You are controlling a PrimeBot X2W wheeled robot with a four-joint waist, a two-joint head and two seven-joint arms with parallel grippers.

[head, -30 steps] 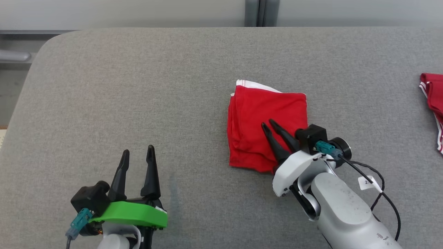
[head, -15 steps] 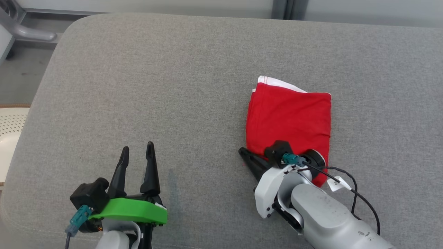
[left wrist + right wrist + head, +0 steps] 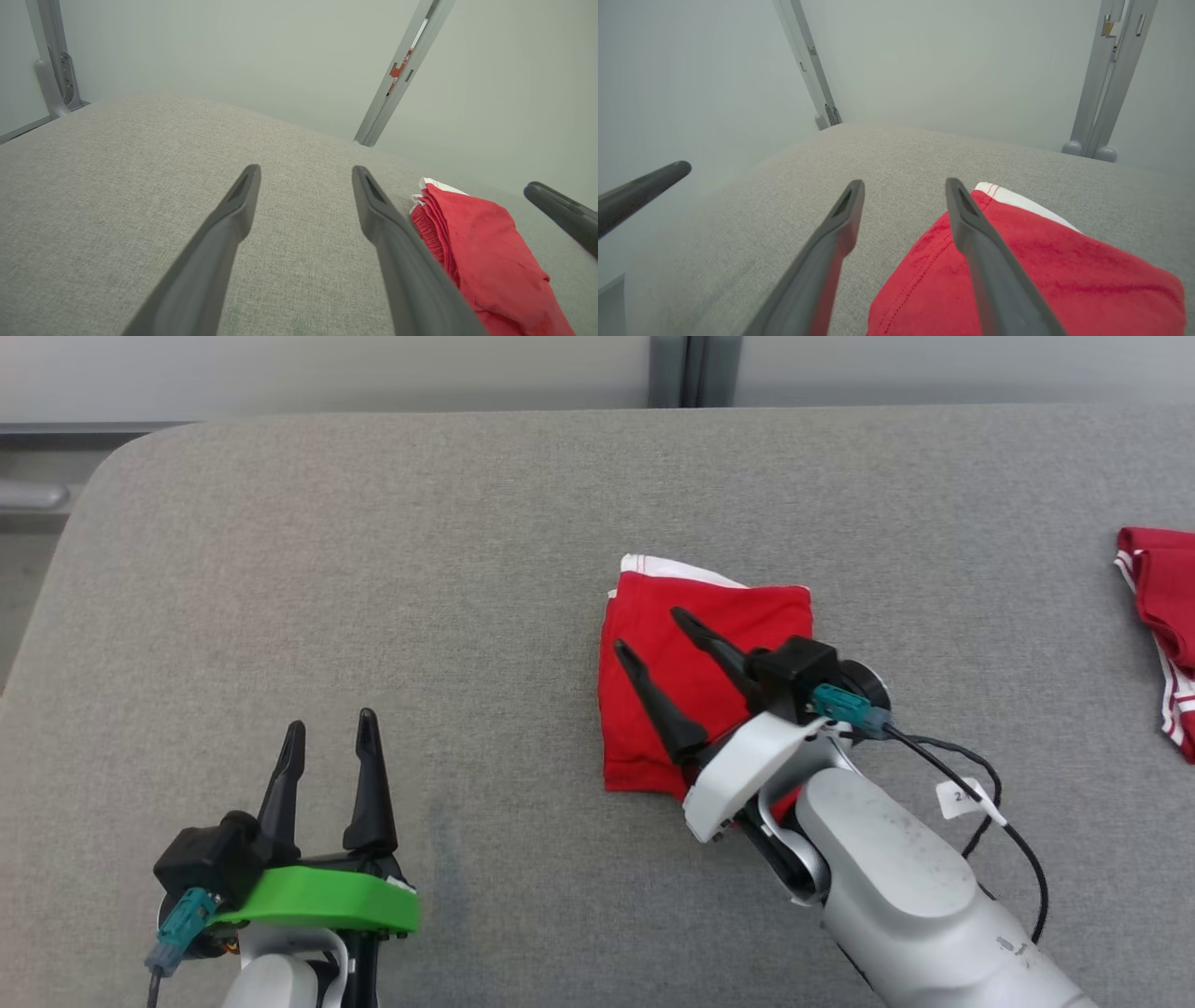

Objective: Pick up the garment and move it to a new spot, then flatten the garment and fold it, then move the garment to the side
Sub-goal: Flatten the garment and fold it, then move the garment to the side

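Note:
A red garment (image 3: 700, 653) with a white band lies folded into a small square in the middle of the grey padded table (image 3: 467, 569). It also appears at the right in the left wrist view as the garment (image 3: 481, 242), and low right in the right wrist view as the garment (image 3: 1017, 275). My right gripper (image 3: 649, 630) hovers over its near left part, open, with nothing between its fingers. At the lower left my left gripper (image 3: 329, 730) rests open and empty, well apart from the cloth.
A second red cloth with white stripes (image 3: 1158, 607) lies at the table's right edge. Grey wall panels and a vertical post (image 3: 689, 371) stand behind the table. The table's rounded left corner (image 3: 103, 476) drops off to the floor.
My right gripper was shut low at the garment's near left corner and has since lifted over the cloth and opened. The camera swung left and back. The garment lies flat as before.

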